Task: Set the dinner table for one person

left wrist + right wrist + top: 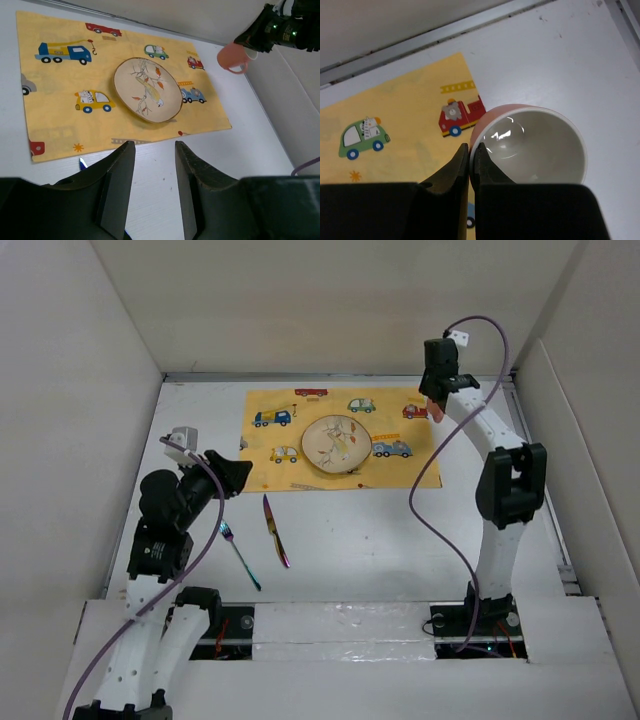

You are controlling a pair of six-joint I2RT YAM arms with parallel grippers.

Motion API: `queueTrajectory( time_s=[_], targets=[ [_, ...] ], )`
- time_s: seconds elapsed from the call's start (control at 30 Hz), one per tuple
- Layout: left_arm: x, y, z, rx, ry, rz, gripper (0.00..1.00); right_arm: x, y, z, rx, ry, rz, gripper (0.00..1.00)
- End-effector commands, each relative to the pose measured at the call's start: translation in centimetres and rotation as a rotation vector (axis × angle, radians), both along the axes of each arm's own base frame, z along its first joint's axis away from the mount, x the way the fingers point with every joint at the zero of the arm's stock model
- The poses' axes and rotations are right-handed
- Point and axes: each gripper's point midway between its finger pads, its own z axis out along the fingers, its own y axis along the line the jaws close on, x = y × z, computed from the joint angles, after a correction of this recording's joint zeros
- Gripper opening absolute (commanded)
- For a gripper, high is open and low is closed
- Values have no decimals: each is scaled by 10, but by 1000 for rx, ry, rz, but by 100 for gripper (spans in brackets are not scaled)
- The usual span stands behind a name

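right end effector [470, 165] pinches the pink cup [535, 145] by its rim above the placemat [290, 410]'s far right corner; left end effector [154, 190], spread, hangs by its near left corner, over the table [400, 540].

1. The bare bench [400, 540] right of the knife [276, 531], on the near side of the mat [270, 455], gives me open room.
2. The fork [240, 555] and knife lie side by side close under my left gripper [153, 150], whose jaws stand apart.
3. The plate [336, 444] fills the mat's middle.
4. Walls [80, 390] hem in the left, far and right sides. My right gripper [471, 150], pinching the cup [530, 145], crowds the mat's far right corner.
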Motion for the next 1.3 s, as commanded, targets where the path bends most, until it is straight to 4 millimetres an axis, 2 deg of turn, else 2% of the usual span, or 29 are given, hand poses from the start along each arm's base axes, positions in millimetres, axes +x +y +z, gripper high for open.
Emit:
queueTrajectory(
  time_s=[0.0, 0.03, 0.1, 0.17, 0.2, 0.23, 0.47, 0.57, 0.7, 0.8, 0.97, 1.0, 1.1, 1.17, 1.2, 1.27],
  targets=[
    [3, -4, 1, 10, -16, -23, 36, 49, 16, 34, -62, -80, 71, 0],
    [3, -4, 1, 11, -16, -23, 36, 48, 16, 31, -64, -68, 72, 0],
    [5, -4, -1, 12, -9, -20, 37, 66, 22, 31, -68, -75, 94, 0],
    [6, -3, -3, 15, 0, -19, 37, 75, 30, 32, -76, -90, 114, 0],
    [6, -4, -3, 16, -1, -21, 37, 81, 33, 44, -75, -121, 127, 0],
    [6, -4, -4, 15, 1, -24, 37, 88, 36, 29, -74, -96, 141, 0],
    [11, 0, -6, 13, 10, -8, 37, 109, 49, 26, -52, -125, 186, 0],
    [11, -1, -7, 13, 16, -11, 37, 112, 55, 21, -37, -126, 210, 0],
    [11, -1, -7, 13, 16, -11, 37, 115, 59, 1, -20, -98, 221, 0],
    [11, 2, -8, 13, 19, -3, 37, 115, 62, -6, -7, -86, 231, 0],
    [12, 2, -7, 13, 15, -2, 37, 118, 67, -12, 11, -83, 248, 0],
    [12, 2, -7, 13, 16, -3, 37, 119, 62, -13, 17, -83, 241, 0],
    [11, 2, -7, 13, 15, -2, 37, 119, 64, -17, 23, -78, 246, 0],
    [11, 2, -7, 13, 15, -3, 37, 119, 63, -17, 19, -77, 241, 4],
    [12, 2, -7, 13, 14, 0, 37, 119, 62, -17, 21, -78, 235, 15],
    [11, 2, -7, 13, 15, -3, 37, 119, 63, -13, 28, -88, 237, 28]
  ],
)
